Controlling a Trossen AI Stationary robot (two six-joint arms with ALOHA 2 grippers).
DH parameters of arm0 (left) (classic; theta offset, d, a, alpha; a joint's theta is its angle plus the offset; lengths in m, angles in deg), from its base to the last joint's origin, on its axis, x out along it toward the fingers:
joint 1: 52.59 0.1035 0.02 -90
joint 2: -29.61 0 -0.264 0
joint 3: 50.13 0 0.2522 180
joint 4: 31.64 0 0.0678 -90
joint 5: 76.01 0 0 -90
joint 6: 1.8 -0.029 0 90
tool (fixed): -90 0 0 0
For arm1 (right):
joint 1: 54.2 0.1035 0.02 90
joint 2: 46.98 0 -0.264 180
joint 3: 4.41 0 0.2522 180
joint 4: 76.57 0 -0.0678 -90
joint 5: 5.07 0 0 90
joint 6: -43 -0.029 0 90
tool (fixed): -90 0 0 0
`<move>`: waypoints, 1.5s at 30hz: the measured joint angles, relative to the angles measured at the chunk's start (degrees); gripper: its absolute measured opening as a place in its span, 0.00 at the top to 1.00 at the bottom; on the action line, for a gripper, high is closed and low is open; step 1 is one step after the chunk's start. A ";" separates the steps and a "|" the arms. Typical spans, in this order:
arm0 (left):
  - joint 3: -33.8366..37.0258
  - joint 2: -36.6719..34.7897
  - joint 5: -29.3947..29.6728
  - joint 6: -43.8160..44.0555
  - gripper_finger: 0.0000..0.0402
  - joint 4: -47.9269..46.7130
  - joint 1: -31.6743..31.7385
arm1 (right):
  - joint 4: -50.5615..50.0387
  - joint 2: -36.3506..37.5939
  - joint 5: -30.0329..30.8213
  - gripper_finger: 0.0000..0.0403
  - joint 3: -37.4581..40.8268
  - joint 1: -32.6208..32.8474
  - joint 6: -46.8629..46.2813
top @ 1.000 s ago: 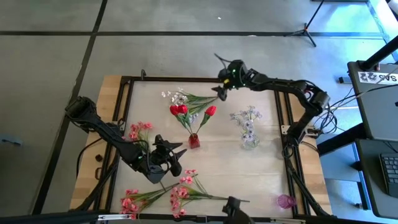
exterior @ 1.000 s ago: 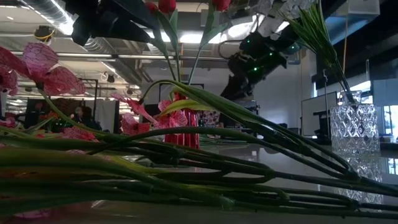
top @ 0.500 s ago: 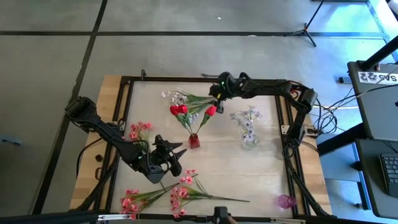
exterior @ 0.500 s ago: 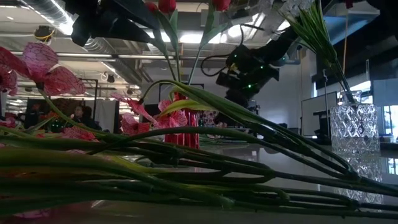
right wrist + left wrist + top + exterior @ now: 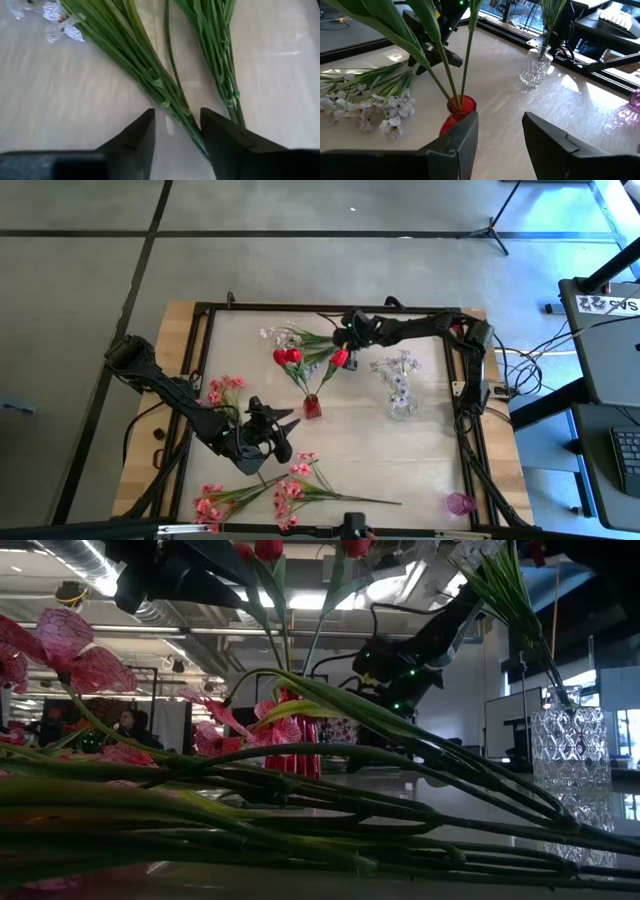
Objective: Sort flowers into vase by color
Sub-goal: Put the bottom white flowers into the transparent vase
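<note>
Pale tabletop (image 5: pixel 60 90), whitish sprig stems (image 5: pixel 150 80) between right claw (image 5: pixel 177 131) fingers

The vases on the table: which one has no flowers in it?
The small purple glass vase at the table's near right corner stands empty. The red vase holds red tulips, and the clear cut-glass vase holds whitish blossoms.

A tripod (image 5: pixel 497 232) stood on the grey floor beyond the table's wooden edge (image 5: pixel 172 350). A desk (image 5: pixel 605 320) with a keyboard (image 5: pixel 626 457) sat off to the side.
</note>
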 joint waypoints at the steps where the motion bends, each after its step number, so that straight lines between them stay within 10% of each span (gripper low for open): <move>1: -0.02 0.00 0.20 -0.01 0.62 0.00 0.00 | -0.09 0.00 0.56 0.64 0.00 0.07 -0.01; 12: -0.02 0.00 0.91 -0.02 0.62 0.00 0.00 | -6.61 1.29 4.43 0.98 -0.24 0.02 -2.13; 24: -0.02 0.00 2.58 -0.06 0.62 -0.21 0.04 | -30.40 11.15 5.18 0.91 0.15 -0.04 5.54; 37: -0.02 0.00 2.62 -0.44 0.62 -0.22 0.04 | -20.42 11.34 -6.91 0.45 0.07 0.07 1.95; 45: -0.02 0.00 3.68 -0.23 0.62 -0.13 0.04 | -9.95 4.74 -10.11 0.42 0.83 0.68 -1.90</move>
